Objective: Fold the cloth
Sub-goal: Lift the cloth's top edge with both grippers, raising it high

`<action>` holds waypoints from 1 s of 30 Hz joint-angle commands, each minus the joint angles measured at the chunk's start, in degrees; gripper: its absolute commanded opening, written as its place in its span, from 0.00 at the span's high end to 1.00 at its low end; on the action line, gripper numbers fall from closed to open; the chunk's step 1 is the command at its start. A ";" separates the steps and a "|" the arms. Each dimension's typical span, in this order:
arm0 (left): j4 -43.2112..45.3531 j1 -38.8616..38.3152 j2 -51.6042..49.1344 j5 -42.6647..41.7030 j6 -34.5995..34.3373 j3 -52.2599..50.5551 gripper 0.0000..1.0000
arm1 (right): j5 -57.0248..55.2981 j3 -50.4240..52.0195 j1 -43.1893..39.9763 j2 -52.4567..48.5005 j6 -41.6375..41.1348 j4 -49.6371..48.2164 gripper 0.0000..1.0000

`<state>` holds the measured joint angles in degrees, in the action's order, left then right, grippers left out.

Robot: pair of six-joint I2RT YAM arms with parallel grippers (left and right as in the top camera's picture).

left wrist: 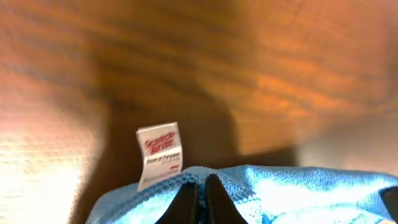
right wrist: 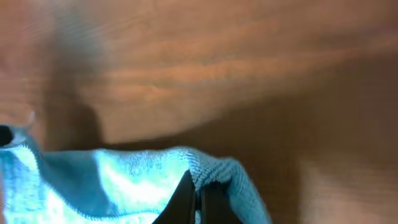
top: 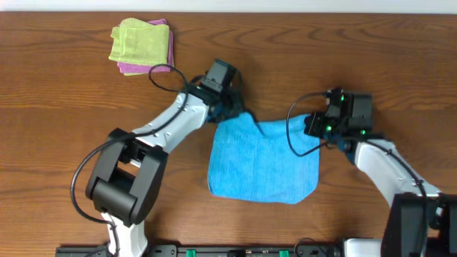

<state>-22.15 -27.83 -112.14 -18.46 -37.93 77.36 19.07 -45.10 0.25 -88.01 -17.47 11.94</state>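
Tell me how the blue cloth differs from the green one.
The blue cloth lies opened out mid-table; the green cloth sits folded, far left. The blue cloth's far corners are pinched by the left gripper and right gripper; the green cloth is untouched, atop a pink cloth. Both are plain.

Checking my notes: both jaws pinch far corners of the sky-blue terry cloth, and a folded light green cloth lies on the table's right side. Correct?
Not quite. The folded light green cloth lies on the left side, per the overhead view; the sky-blue terry cloth is pinched as stated.
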 commanded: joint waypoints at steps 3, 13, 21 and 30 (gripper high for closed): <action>-2.01 3.50 -0.57 -1.99 0.66 8.39 0.94 | 0.83 -13.14 0.52 0.79 6.51 6.62 0.99; -3.87 4.98 -0.57 -2.03 1.49 21.14 0.94 | 0.87 -23.69 0.52 0.92 6.93 10.80 0.99; -9.44 8.17 -0.57 -0.59 4.79 29.90 0.94 | 0.92 -30.14 -0.46 1.18 8.17 11.61 0.99; -12.74 9.46 -0.57 0.20 8.00 35.67 0.94 | 2.19 -31.95 -1.38 2.43 9.46 11.08 0.99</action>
<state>-34.76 -19.22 -112.14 -19.25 -32.16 110.02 20.71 -75.40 -0.14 -86.94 -9.52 23.29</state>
